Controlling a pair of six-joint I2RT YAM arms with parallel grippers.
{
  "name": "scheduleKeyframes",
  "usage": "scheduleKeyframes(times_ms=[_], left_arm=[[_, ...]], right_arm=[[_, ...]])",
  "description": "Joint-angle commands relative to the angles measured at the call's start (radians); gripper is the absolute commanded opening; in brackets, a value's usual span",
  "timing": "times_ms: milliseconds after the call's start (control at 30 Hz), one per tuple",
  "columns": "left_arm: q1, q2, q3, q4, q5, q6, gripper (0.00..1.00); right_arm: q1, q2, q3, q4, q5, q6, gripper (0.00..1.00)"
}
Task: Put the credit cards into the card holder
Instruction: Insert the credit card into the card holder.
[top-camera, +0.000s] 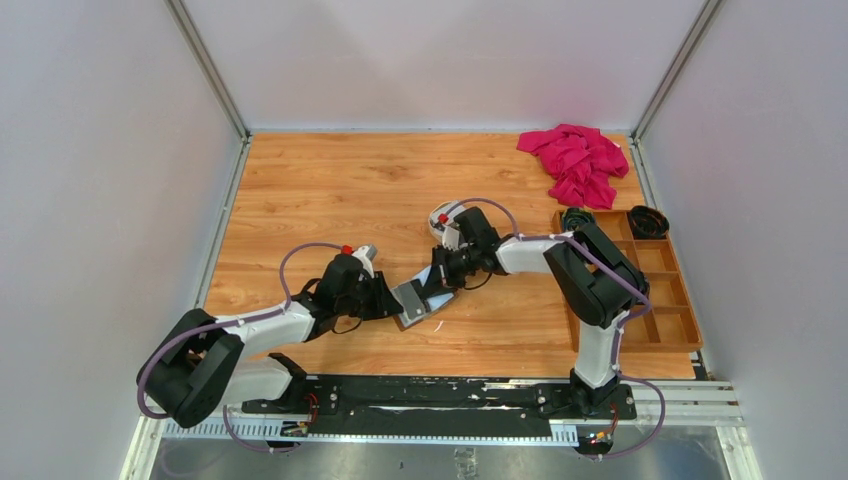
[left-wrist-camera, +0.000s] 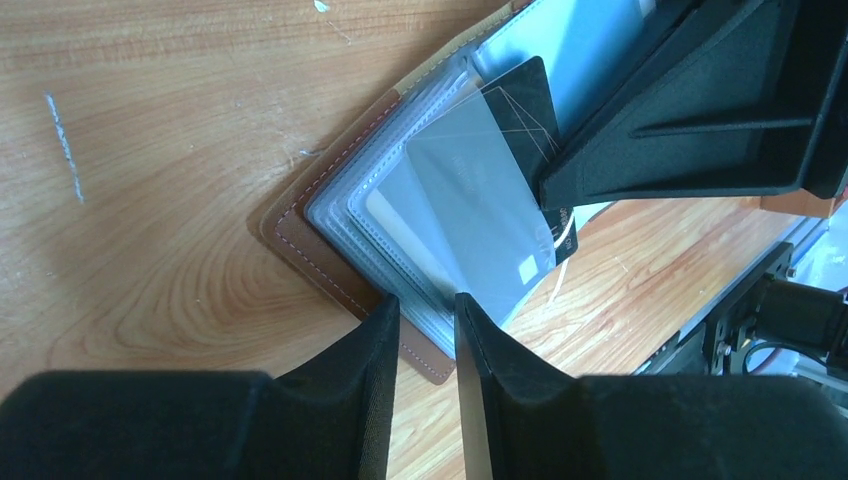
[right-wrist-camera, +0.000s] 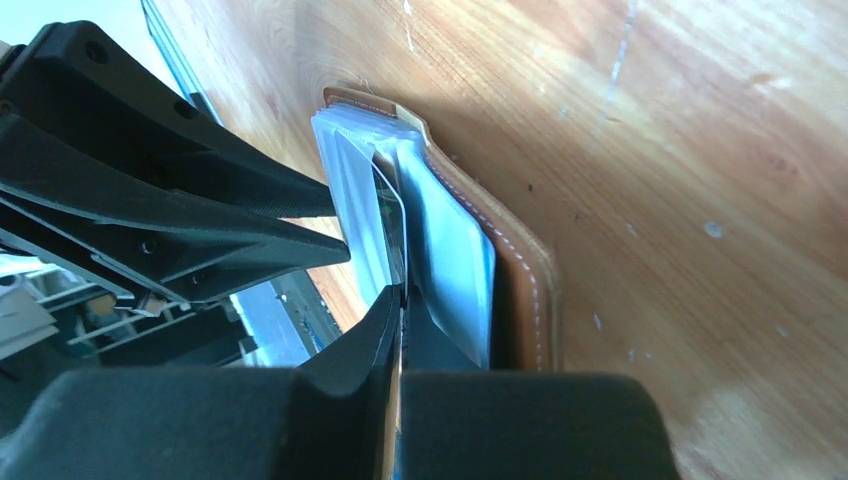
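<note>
Table (top-camera: 330, 190): one wood-grain surface. I see it whole only in the top view.
Arms: two. My left arm (top-camera: 250, 325) and right arm (top-camera: 590, 275) meet near the middle of the table, towards its near edge.
Compartment box (top-camera: 672, 322): one, along the right edge of the table. The right arm covers part of its left side.
Pink cloth (top-camera: 578, 162): one, crumpled in the far right corner.
Black round items (top-camera: 577, 219): two, in the far compartments of the box. They are too small for me to identify.
Card holder (left-wrist-camera: 300, 225): one, brown leather, lying open on the table between the two grippers, clear sleeves (left-wrist-camera: 345, 200) fanned upward. I cannot count the sleeves reliably.
Left gripper (left-wrist-camera: 425, 310): jaws parted by a narrow gap, and the near edge of the card holder lies in that gap. I cannot tell whether the pads touch it.
Right gripper (right-wrist-camera: 400, 295): jaws fully closed, clamping the thin edge of one card.
Dark credit card (left-wrist-camera: 525, 95): one confirmed, held at the sleeves, with a grey translucent layer over most of it. I cannot tell whether that layer is a sleeve or a second card.
Other cards: a pale shape shows inside the sleeves, not confirmable.
</note>
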Motion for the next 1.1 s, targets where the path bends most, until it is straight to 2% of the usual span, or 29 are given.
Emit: scheduleKeyframes(times_ms=[0,167,333,567,733,867,1067], left_arm=[[-0.018,0.004,-0.029,-0.052,0.006,0.006,0.31],[-0.018,-0.011,-0.025,-0.052,-0.008,0.003,0.38],[-0.018,0.002,-0.018,-0.053,-0.032,-0.002,0.41],[-0.018,0.085,-0.010,-0.054,-0.053,0.017,0.27],[-0.018,0.109,-0.012,-0.054,-0.064,0.029,0.24],[-0.018,0.104,-0.010,-0.054,-0.065,0.034,0.24],[-0.017,0.085,0.003,-0.055,-0.053,0.038,0.25]], right_arm=[[0.083,0.005,0.035,-0.114,0.074,-0.114,0.00],[0.129,0.013,0.078,-0.194,0.109,-0.182,0.04],[0.134,0.015,0.120,-0.268,0.147,-0.263,0.15],[0.112,-0.030,0.162,-0.354,0.213,-0.373,0.30],[0.105,-0.077,0.185,-0.398,0.235,-0.483,0.33],[0.107,-0.134,0.201,-0.454,0.195,-0.642,0.32],[0.103,-0.246,0.234,-0.653,0.040,-1.080,0.31]])
